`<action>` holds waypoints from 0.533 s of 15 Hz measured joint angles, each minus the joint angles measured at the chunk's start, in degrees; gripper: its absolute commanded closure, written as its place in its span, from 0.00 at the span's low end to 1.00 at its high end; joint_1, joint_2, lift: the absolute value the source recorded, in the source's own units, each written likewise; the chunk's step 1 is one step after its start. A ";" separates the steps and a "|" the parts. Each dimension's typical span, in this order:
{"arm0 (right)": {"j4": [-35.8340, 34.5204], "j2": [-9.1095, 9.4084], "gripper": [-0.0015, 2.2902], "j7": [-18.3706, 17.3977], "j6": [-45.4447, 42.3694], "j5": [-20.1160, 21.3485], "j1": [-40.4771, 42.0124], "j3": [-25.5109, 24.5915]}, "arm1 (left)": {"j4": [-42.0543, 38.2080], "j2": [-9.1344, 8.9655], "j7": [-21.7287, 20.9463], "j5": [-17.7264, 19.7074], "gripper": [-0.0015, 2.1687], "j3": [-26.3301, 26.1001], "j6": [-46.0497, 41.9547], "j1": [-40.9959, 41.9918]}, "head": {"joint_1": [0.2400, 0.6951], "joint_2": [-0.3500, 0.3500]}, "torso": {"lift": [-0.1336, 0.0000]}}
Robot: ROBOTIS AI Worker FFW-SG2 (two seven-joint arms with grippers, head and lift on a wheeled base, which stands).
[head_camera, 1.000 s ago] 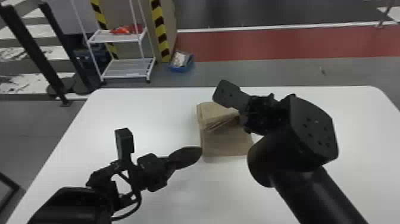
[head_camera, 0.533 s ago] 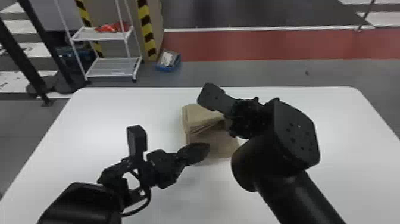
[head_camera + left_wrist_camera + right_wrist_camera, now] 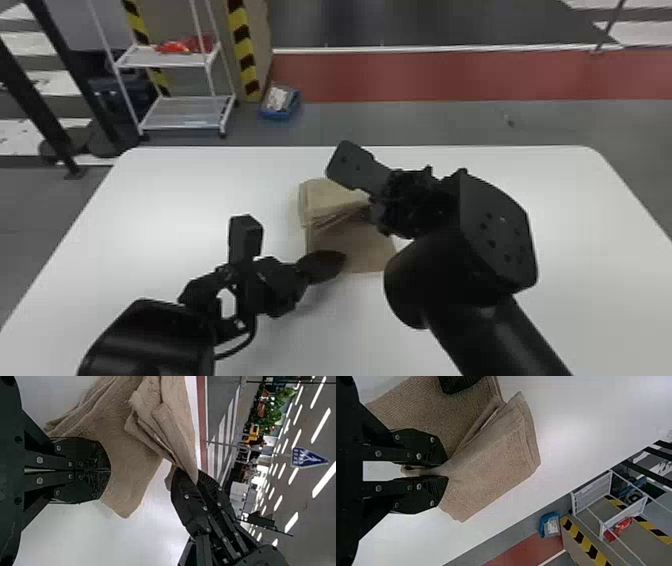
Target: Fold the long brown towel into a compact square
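Observation:
The brown towel (image 3: 357, 247) lies near the middle of the table, its far part folded up in layers. My right gripper (image 3: 363, 202) holds those layers at their right side; in the right wrist view the right gripper (image 3: 447, 470) is shut on a pinched edge of the towel (image 3: 494, 465). At the towel's near left corner is my left gripper (image 3: 344, 259). In the left wrist view the left gripper (image 3: 110, 470) has its fingers together, over the flat lower part of the towel (image 3: 128, 471), with nothing seen between them.
The white table (image 3: 165, 210) extends around the towel on all sides. Beyond its far edge stand a white shelf rack (image 3: 185, 112) and a blue box (image 3: 281, 102) on the floor. Both forearms come in well apart from the near side.
My left gripper has moved right, from beside the towel to over its near left corner. The right gripper keeps its hold on the layers. The head view has shifted a little.

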 measured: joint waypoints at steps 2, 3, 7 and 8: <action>-0.49 0.00 0.44 1.19 0.19 -0.05 0.08 0.08 | 0.59 -0.22 0.07 -1.42 0.99 0.03 1.20 -0.40 | 1.00 0.59 | 0.07; -1.01 0.00 0.44 2.23 0.26 -0.07 0.23 0.12 | 0.87 -0.36 0.07 -1.76 0.99 0.04 1.80 -0.60 | 1.00 0.60 | 0.07; -3.72 0.00 0.44 7.45 0.45 0.33 1.51 0.88 | 1.56 -0.53 0.38 -2.21 0.99 -0.02 2.77 -1.15 | 1.00 0.63 | 0.07; -4.00 0.00 0.44 8.84 0.37 0.76 1.80 1.13 | 1.63 -0.53 0.42 -2.25 0.99 -0.04 2.85 -1.23 | 1.00 0.64 | 0.07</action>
